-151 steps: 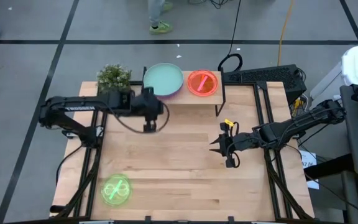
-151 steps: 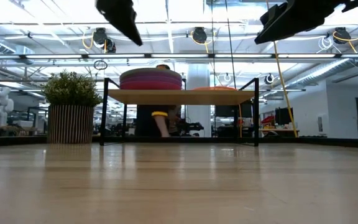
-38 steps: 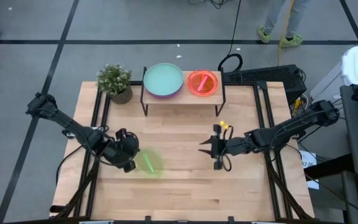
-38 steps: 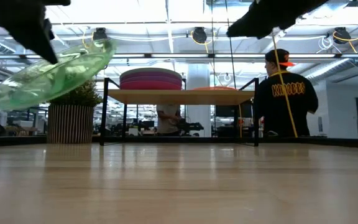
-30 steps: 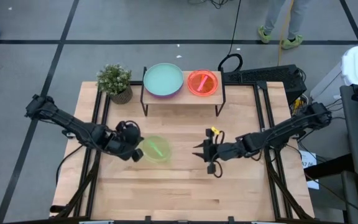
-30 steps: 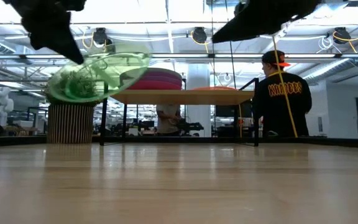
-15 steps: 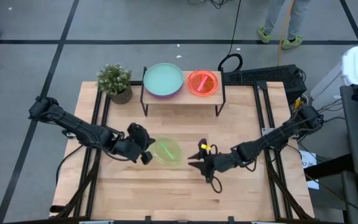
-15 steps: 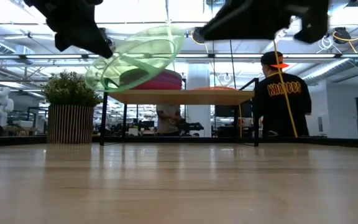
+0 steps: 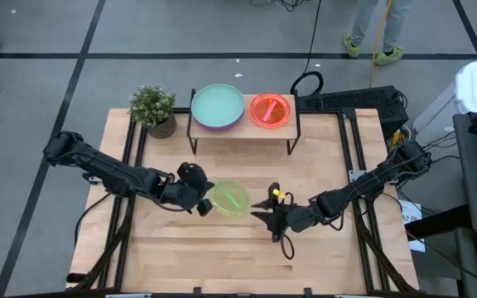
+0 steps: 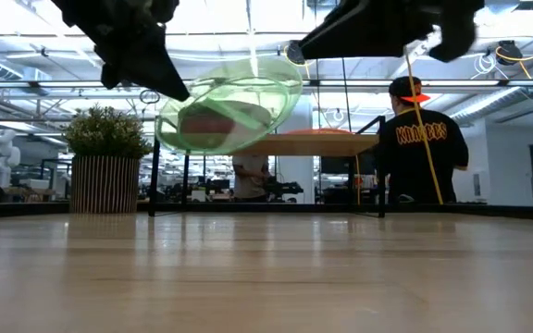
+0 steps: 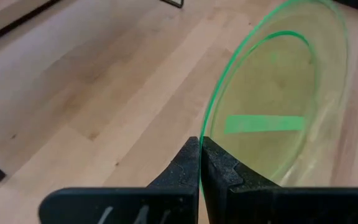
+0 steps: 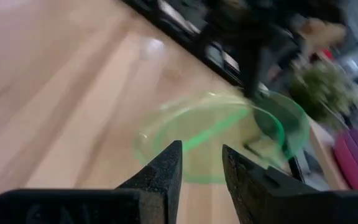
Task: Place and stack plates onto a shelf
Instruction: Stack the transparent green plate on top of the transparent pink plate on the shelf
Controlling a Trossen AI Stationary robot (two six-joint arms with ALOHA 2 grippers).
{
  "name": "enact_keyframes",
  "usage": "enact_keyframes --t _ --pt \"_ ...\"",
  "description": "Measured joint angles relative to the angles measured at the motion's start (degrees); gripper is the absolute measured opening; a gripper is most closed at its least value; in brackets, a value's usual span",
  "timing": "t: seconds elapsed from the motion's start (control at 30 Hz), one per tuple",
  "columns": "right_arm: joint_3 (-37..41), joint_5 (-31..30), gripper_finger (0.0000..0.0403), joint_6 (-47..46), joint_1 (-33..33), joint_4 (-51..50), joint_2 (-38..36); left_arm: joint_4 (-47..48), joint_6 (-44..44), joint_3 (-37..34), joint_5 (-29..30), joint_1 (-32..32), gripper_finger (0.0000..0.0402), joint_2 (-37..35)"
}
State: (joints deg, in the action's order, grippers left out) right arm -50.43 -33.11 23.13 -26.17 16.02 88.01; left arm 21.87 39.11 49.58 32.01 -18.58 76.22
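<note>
A translucent lime-green plate (image 9: 231, 199) hangs in the air over the middle of the table, tilted, held by my left gripper (image 9: 203, 201), which is shut on it. My right gripper (image 9: 260, 217) is open and hovers just to the plate's right, touching nothing; in the right wrist view the lime-green plate (image 12: 219, 134) lies ahead of my right gripper (image 12: 202, 163). The shelf (image 9: 290, 126) stands at the far edge. On it sit a stack topped by a teal plate (image 9: 218, 106) and an orange plate (image 9: 270, 110). My left gripper pinches the lime-green plate's rim (image 11: 206, 122) between its two fingers, on the side toward the table's left. The fingers come from the left, slanting down. The plate is lifted clear of the table and tilted, its right side higher in the low view (image 10: 234, 106).
A potted plant (image 9: 153, 108) stands left of the shelf. A black keyboard (image 9: 350, 101) lies right of the shelf. A person in a dark shirt (image 10: 422, 139) stands beyond the table. Bare wood stretches along the near edge (image 9: 238, 265).
My left gripper has carried the lime-green plate toward the table's right, to the middle, after closing on its rim. My right gripper has moved left and a little toward the near edge, closing in on the plate.
</note>
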Motion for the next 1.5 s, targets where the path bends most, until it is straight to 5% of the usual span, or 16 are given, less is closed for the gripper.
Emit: enact_keyframes --t 0.17,0.3,0.57,0.9,1.17,1.5 --pt "0.0 -9.7 0.0100 -5.4 1.7 0.0 0.0 -1.6 -1.3 -0.1 0.0 1.2 0.0003 1.2" --pt "0.0 -11.6 0.0100 -7.2 2.2 -0.1 0.0 -2.3 -2.3 -0.1 0.0 1.7 0.0003 1.8" --pt "0.0 -7.6 0.0100 -4.0 1.7 -0.2 -0.6 -2.7 -3.1 0.0 -0.1 2.1 0.0003 2.5" --pt "0.1 18.2 0.0100 1.4 0.4 -3.6 -0.4 -2.3 -3.0 0.0 -11.4 3.8 0.0003 2.6" --pt "0.1 18.1 0.0100 6.6 -0.6 -3.2 4.7 -2.9 -2.1 0.0 -14.1 4.4 0.0003 4.0" --pt "0.0 11.0 0.0100 19.5 -0.6 4.3 14.2 -2.1 -2.9 -0.1 -20.0 6.4 0.0003 7.7"
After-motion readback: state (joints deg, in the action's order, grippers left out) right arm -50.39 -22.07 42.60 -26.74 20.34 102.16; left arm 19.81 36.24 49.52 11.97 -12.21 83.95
